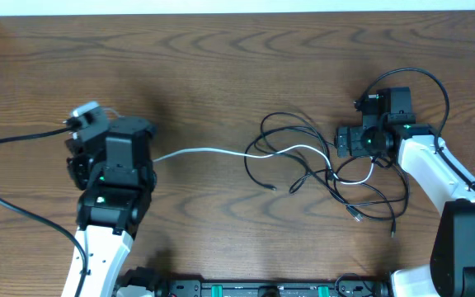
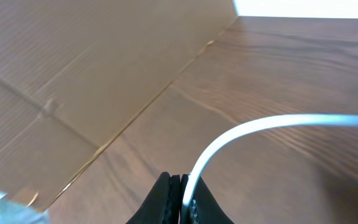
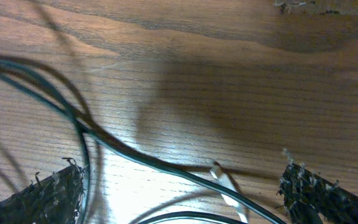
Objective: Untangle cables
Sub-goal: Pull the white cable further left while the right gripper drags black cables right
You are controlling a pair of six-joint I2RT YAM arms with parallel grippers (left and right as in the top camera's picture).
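Note:
The cables lie as a tangle of thin black cords (image 1: 320, 161) at centre right. One white cable (image 1: 204, 152) runs left out of the tangle to my left gripper (image 1: 141, 160). In the left wrist view the left gripper (image 2: 180, 193) is shut on the white cable (image 2: 241, 130), which curves up and away to the right. My right gripper (image 1: 342, 142) stands open over the tangle's right side. In the right wrist view its fingers (image 3: 42, 196) are wide apart. Between them, a black cable (image 3: 135, 155) and the white cable's plug end (image 3: 225, 186) lie loose on the wood.
A brown cardboard wall (image 2: 73, 74) borders the table's left side. A thick black robot cable (image 1: 15, 140) trails off to the left of the left arm. A second one loops behind the right wrist (image 1: 435, 82). The arms' base rail (image 1: 262, 289) runs along the front edge.

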